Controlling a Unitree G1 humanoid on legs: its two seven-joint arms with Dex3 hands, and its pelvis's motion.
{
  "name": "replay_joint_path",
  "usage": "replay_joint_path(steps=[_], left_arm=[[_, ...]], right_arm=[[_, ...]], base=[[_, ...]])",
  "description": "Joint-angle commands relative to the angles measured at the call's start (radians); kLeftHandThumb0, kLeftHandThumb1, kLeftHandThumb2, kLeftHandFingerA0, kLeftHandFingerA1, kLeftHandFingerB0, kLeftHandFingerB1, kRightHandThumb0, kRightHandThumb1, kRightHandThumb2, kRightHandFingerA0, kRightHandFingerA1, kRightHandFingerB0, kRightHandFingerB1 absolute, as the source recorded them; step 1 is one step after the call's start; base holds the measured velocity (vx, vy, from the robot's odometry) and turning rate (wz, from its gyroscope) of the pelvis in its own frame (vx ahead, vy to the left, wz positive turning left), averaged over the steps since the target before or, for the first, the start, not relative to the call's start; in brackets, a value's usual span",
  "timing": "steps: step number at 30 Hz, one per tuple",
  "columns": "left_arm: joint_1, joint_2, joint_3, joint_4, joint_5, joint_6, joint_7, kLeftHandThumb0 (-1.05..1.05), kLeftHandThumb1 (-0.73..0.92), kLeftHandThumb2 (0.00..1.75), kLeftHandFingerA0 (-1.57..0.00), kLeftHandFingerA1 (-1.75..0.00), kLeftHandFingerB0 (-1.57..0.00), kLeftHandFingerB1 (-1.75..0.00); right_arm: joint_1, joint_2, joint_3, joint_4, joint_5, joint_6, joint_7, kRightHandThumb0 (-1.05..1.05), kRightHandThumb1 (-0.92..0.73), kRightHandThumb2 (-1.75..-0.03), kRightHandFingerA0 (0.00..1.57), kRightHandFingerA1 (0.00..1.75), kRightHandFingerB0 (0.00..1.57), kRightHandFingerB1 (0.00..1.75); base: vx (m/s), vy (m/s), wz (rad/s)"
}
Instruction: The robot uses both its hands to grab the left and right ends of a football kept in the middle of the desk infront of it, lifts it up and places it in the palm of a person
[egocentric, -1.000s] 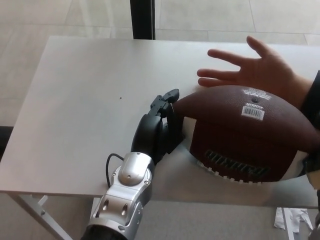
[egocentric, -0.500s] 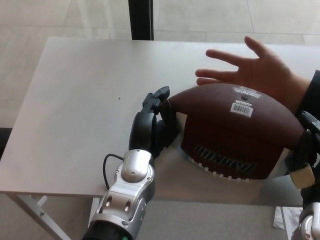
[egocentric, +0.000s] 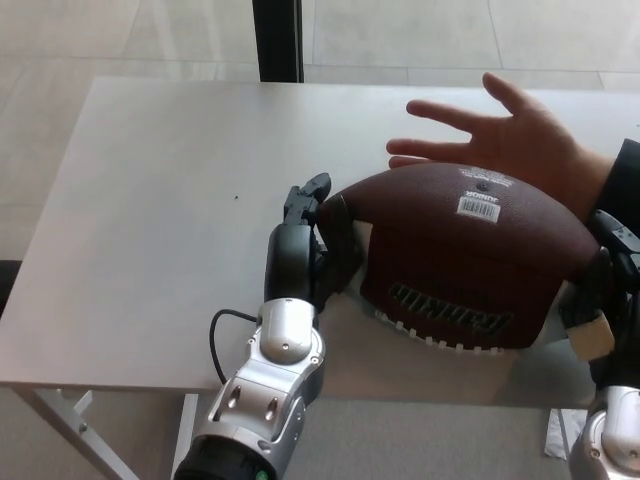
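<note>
A brown football (egocentric: 465, 255) with white laces and a barcode sticker is held off the white desk (egocentric: 160, 210), tilted with its laces toward me. My left hand (egocentric: 312, 245) presses its fingers against the ball's left end. My right hand (egocentric: 605, 290) shows at the picture's right edge, against the ball's right end. A person's open hand (egocentric: 500, 140), palm up with fingers spread, lies just behind the ball, and the ball's far side overlaps it.
A dark post (egocentric: 278, 40) stands behind the desk's far edge. A black cable (egocentric: 215, 340) loops from my left wrist. Pale floor tiles lie beyond the desk, and a scrap of white paper (egocentric: 560, 435) lies on the floor at lower right.
The ball and both hands have moved a little to the left and away from me, toward the person's palm. My right hand has come further into view.
</note>
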Motion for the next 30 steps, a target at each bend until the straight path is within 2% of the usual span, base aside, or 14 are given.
replay_joint_path(steps=[1,7,8,11,14,15,20,22,23,24,27,28,29,30], left_arm=[[0.019,-0.132,-0.141,0.068,0.040,0.130,-0.111,-0.64,0.92,0.80,-0.35,-0.87,-0.22,-0.49],[-0.019,-0.117,-0.136,0.070,0.032,0.133,-0.142,-0.66,0.92,0.83,-0.36,-0.87,-0.19,-0.47],[-0.024,-0.110,-0.143,0.060,0.037,0.132,-0.148,-0.66,0.92,0.82,-0.41,-0.95,-0.20,-0.49],[-0.050,-0.106,-0.134,0.028,0.031,0.149,-0.143,-0.67,0.92,0.83,-0.41,-0.99,-0.23,-0.53],[-0.073,-0.107,-0.117,0.009,0.014,0.177,-0.142,-0.66,0.92,0.82,-0.44,-1.00,-0.23,-0.51],[-0.079,-0.104,-0.110,0.002,0.005,0.162,-0.152,-0.67,0.92,0.85,-0.30,-0.86,-0.20,-0.51],[-0.146,-0.093,-0.097,-0.044,0.001,0.231,-0.140,-0.64,0.92,0.84,-0.44,-0.91,-0.27,-0.54],[-0.152,-0.092,-0.096,-0.068,0.000,0.260,-0.135,-0.62,0.92,0.85,-0.45,-0.91,-0.26,-0.54],[-0.158,-0.089,-0.093,-0.077,-0.006,0.277,-0.138,-0.62,0.92,0.81,-0.44,-0.92,-0.27,-0.53],[-0.161,-0.090,-0.094,-0.096,-0.003,0.293,-0.127,-0.61,0.92,0.85,-0.47,-0.96,-0.28,-0.55],[-0.181,-0.086,-0.086,-0.129,-0.007,0.316,-0.121,-0.56,0.92,0.83,-0.53,-0.98,-0.29,-0.54],[-0.183,-0.087,-0.079,-0.136,-0.012,0.316,-0.117,-0.49,0.83,1.21,-0.68,-0.94,-0.32,-0.62],[-0.199,-0.079,-0.081,-0.133,-0.005,0.327,-0.120,-0.50,0.84,1.21,-0.70,-0.95,-0.34,-0.62],[-0.206,-0.077,-0.078,-0.137,-0.007,0.337,-0.122,-0.57,0.92,0.82,-0.60,-1.01,-0.40,-0.59]], right_arm=[[-0.112,0.035,0.146,0.047,0.002,-0.032,0.157,-0.87,-0.76,-0.63,0.67,0.74,0.54,0.43],[-0.134,0.009,0.155,0.053,-0.014,-0.059,0.160,-0.84,-0.78,-0.64,0.65,0.74,0.50,0.41],[-0.138,0.008,0.155,0.046,-0.014,-0.050,0.157,-0.91,-0.62,-0.84,0.63,0.74,0.47,0.48],[-0.151,0.008,0.153,0.012,0.002,-0.029,0.163,-0.81,-0.79,-0.65,0.61,0.71,0.49,0.42],[-0.164,0.004,0.152,0.003,0.004,-0.025,0.161,-0.88,-0.62,-0.85,0.59,0.71,0.45,0.47],[-0.170,0.007,0.148,-0.005,0.023,-0.022,0.169,-0.88,-0.61,-0.84,0.58,0.71,0.45,0.47],[-0.220,0.005,0.148,-0.042,0.015,0.000,0.148,-0.81,-0.79,-0.64,0.62,0.71,0.49,0.43],[-0.225,0.006,0.148,-0.063,0.030,0.024,0.153,-0.87,-0.61,-0.84,0.60,0.71,0.45,0.49],[-0.226,0.008,0.147,-0.077,0.040,0.037,0.155,-0.85,-0.76,-0.63,0.62,0.69,0.49,0.43],[-0.229,0.008,0.149,-0.091,0.042,0.048,0.155,-0.90,-0.60,-0.85,0.60,0.71,0.45,0.49],[-0.242,0.009,0.149,-0.130,0.061,0.076,0.160,-0.85,-0.75,-0.63,0.61,0.69,0.51,0.44],[-0.248,0.006,0.150,-0.129,0.056,0.069,0.161,-0.89,-0.58,-0.83,0.59,0.72,0.47,0.50],[-0.255,-0.001,0.151,-0.130,0.052,0.054,0.165,-0.82,-0.75,-0.63,0.61,0.69,0.50,0.44],[-0.259,-0.007,0.152,-0.132,0.044,0.050,0.164,-0.78,-0.58,-1.01,0.59,0.72,0.45,0.55]], base=[[0.00,0.000,0.00],[0.00,0.000,0.00],[0.00,0.000,0.00],[0.00,0.000,0.00],[0.00,0.000,0.00],[0.00,0.000,0.00],[0.00,0.000,0.00],[0.00,0.000,0.00],[0.00,0.000,0.00],[0.00,0.000,0.00],[0.00,0.000,0.00],[0.00,0.000,0.00],[0.00,0.000,0.00],[0.00,0.000,0.00]])
